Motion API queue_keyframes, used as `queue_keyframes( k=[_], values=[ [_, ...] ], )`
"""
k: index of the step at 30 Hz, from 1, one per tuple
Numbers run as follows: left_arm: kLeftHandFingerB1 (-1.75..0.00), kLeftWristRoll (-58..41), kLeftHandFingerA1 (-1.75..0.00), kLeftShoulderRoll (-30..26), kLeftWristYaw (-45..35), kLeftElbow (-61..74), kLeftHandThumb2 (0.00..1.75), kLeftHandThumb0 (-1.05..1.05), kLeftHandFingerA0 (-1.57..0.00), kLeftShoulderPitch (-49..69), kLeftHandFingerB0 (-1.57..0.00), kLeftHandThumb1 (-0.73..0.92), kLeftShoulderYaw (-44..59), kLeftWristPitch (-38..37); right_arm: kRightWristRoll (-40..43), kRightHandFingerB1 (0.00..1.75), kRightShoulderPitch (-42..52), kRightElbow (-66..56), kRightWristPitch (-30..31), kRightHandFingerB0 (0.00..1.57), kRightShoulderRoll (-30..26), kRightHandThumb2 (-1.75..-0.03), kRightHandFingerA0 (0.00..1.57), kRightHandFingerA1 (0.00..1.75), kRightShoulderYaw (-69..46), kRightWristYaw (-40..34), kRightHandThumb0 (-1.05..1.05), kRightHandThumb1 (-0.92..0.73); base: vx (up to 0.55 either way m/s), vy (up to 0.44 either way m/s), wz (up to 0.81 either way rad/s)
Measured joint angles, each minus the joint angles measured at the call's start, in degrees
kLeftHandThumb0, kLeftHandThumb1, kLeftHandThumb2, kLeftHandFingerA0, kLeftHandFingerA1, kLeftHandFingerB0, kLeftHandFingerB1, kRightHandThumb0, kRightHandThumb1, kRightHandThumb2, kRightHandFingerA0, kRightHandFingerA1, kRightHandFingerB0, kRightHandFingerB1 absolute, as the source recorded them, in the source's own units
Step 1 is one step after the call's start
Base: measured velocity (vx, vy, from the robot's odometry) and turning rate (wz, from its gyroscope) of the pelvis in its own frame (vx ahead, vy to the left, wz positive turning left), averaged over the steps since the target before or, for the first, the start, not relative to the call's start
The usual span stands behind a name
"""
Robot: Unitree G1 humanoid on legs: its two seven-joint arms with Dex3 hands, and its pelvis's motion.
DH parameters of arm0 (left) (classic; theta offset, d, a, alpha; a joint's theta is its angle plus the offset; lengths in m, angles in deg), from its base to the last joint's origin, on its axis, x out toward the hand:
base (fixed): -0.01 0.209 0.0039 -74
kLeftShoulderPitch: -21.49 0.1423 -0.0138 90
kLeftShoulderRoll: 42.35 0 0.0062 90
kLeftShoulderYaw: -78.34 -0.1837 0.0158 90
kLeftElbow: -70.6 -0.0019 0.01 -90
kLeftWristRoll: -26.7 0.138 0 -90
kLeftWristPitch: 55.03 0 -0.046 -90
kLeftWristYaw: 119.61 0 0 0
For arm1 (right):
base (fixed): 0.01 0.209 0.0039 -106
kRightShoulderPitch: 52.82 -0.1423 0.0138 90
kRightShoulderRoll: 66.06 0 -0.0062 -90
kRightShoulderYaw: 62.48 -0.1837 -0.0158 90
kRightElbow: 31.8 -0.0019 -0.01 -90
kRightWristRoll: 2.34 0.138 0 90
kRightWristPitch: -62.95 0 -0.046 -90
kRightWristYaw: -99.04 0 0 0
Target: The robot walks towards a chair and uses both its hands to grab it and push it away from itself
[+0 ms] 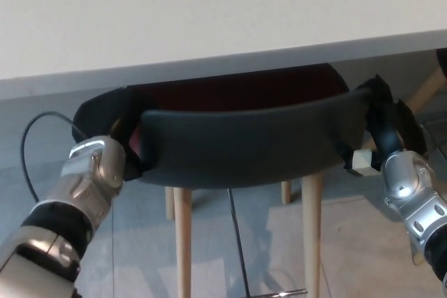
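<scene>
White tabletop (209, 12) filled the upper part of the head view, its grey edge running across just above the chair (251, 148); pale grey floor (349, 242) lay below.

Left hand (112, 127): black fingers closed around the left end of the dark grey backrest (251, 146), wrapped over its curved edge. Silver wrist and forearm came up from the lower left corner. A thin black cable (31, 151) looped out beside the forearm.

Right hand (380, 120): black fingers clamped on the right end of the backrest, thumb side visible in front of it. Silver wrist entered from the lower right, with a small white block (363, 161) just beside the backrest end.

Chair position: centred in view between both hands, backrest facing the robot. The dark red seat (237, 92) sat mostly tucked beneath the table edge, only a shadowed strip of it visible above the backrest. Pale wooden legs (183, 242) dropped from under the seat to the floor; the two near ones were clear, and shorter stubs of the far ones showed behind. A thin dark line (237, 242) ran down the floor between the near legs. At the far right, part of another wooden leg (429, 88) showed.
</scene>
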Motion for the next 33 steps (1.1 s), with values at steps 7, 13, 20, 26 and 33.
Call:
queue_keyframes(
  k=[7,13,20,26,33],
  values=[
    [-1.56,-0.02,-1.75,0.49,1.09,2.44,1.12,-0.16,-0.95,3.28,-0.88,0.54,-0.52,-0.02,-0.11,1.70,1.57,0.02,-0.82,0.81,-0.10,-1.12,0.96,1.75,0.34,-1.13,-0.24,-0.62,0.00,0.000,0.00],
    [-0.95,-0.03,-1.58,1.32,3.00,3.54,0.81,-0.26,-0.92,7.01,-0.63,0.68,-0.89,-0.25,-1.27,1.33,2.93,0.52,-2.08,0.80,-1.24,-1.01,0.92,1.73,1.70,-2.42,-0.20,-0.71,0.00,0.000,0.00],
    [-0.48,-0.68,-0.98,2.47,3.40,3.65,0.58,-0.31,-0.58,11.06,-0.34,0.63,0.86,-0.99,-2.71,0.31,2.99,1.54,-2.51,0.05,-3.10,-0.76,0.05,0.50,4.10,-2.46,-0.49,-0.61,0.00,0.000,0.00],
    [-0.45,-1.46,-0.67,2.66,1.44,3.54,0.58,-0.35,-0.47,12.34,-0.33,0.62,1.69,-0.96,-5.68,0.01,2.67,2.53,-0.64,0.04,-4.75,-0.77,0.00,0.00,8.94,-1.64,-0.65,-0.56,0.00,0.000,0.00],
    [-0.44,-1.08,-0.71,3.01,1.37,2.01,0.59,-0.34,-0.43,12.75,-0.32,0.61,0.04,-0.89,-8.41,0.01,2.66,3.45,1.75,0.02,-5.69,-0.76,0.00,0.00,12.40,-0.71,-0.61,-0.55,0.00,0.000,0.00]
  ],
)
